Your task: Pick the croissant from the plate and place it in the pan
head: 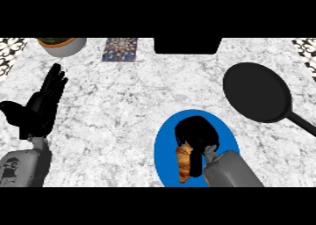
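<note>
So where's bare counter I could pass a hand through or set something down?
The widest bare stretch is mid-counter, between the resting left hand, the blue plate and the black pan. The pan's inside is bare too. Crowded: the plate, where the right hand covers the croissant, and the far edge with the plant pot and patterned card.

blue plate, black pan, golden-brown croissant, marbled grey counter

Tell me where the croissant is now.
Head view, lower right: the croissant lies on the blue plate, under the right hand, below-left of the pan.
</note>
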You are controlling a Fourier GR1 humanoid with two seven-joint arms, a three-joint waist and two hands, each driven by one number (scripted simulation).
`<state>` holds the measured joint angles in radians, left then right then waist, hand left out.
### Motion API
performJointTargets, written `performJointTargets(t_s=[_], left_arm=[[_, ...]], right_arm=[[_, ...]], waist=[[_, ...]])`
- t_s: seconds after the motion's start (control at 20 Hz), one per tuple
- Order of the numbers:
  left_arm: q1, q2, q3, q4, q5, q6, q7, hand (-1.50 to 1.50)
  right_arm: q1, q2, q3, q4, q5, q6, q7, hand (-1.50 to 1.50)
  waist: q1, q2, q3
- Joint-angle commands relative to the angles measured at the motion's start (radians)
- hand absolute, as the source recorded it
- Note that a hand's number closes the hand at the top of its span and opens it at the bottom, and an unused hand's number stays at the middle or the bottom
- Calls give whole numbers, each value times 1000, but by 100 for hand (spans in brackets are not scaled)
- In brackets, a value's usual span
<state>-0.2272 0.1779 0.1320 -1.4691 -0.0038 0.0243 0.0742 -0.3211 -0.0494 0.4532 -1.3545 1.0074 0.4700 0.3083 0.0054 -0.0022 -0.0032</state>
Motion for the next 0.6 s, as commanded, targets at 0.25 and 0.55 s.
performJointTargets(t_s=[0.25, 0.55], left_arm=[[-25, -15, -29, 11, -16, 1, 14, 0], [-65, -21, -21, 38, -12, 10, 18, 0]], right_arm=[[-193, 49, -72, 64, -9, -375, 582, 150], [-409, 49, 49, 84, 103, -590, 824, 150]], waist=[[46, 6, 3], [44, 6, 3]])
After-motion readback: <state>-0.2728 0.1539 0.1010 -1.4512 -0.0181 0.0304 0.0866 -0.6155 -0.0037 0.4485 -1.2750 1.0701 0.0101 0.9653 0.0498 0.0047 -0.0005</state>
